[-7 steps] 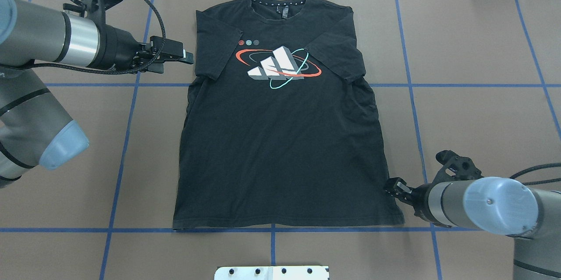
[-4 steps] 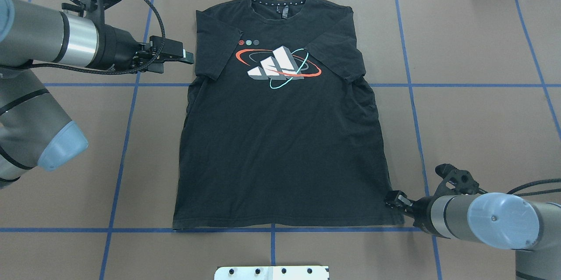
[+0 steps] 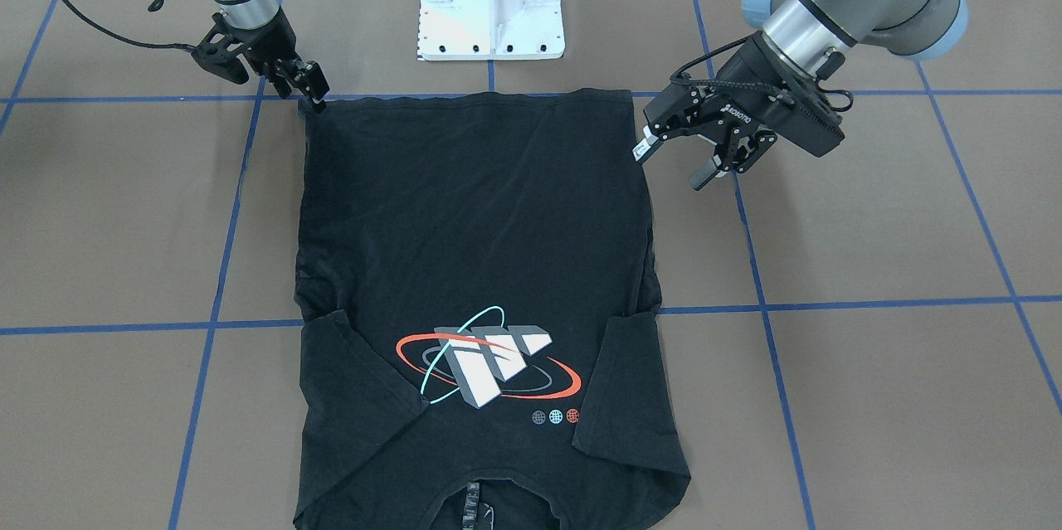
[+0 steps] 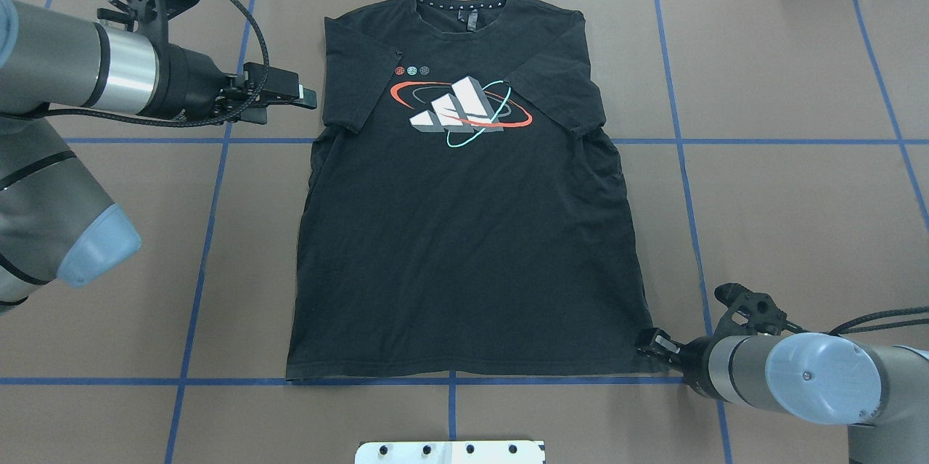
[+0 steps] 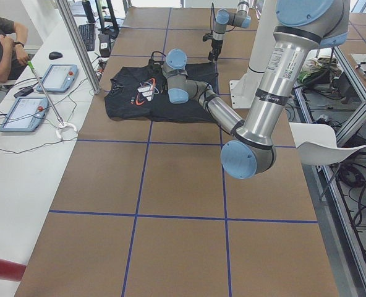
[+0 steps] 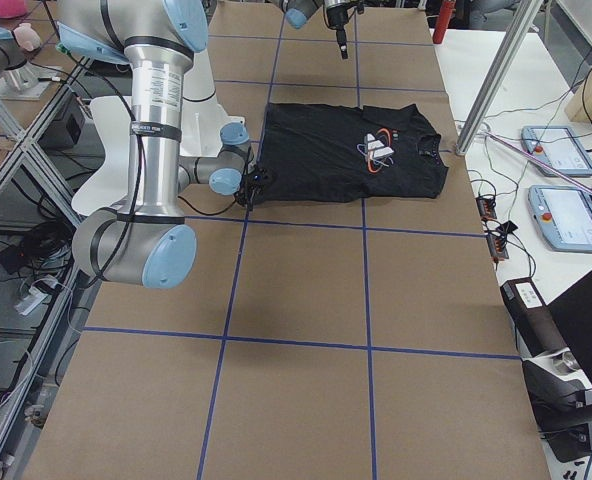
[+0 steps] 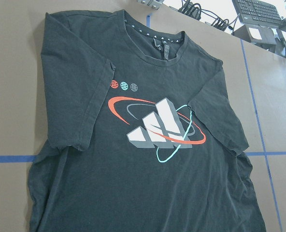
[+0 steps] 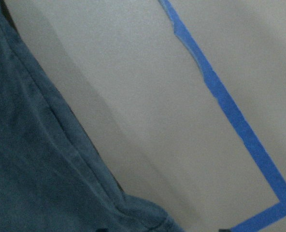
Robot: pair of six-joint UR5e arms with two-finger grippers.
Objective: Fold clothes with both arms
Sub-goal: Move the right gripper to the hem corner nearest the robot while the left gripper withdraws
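Change from a second back: right end effector [image 4: 649, 341] has slid down to the hem corner at the shirt's 5 o'clock, overhead view. It's not clenched yet. Left end effector [image 3: 674, 165] backed off a hair and is released, fingers spread, just beside the 10 o'clock sleeve. Black T-shirt [image 4: 464, 246] lies flat mid-bench [image 4: 784, 181]: soft, lightly wrinkled fabric, red-teal-white orbit logo [image 4: 461, 112] facing up. Bench is matte brown with blue tape lines [image 4: 682, 123].
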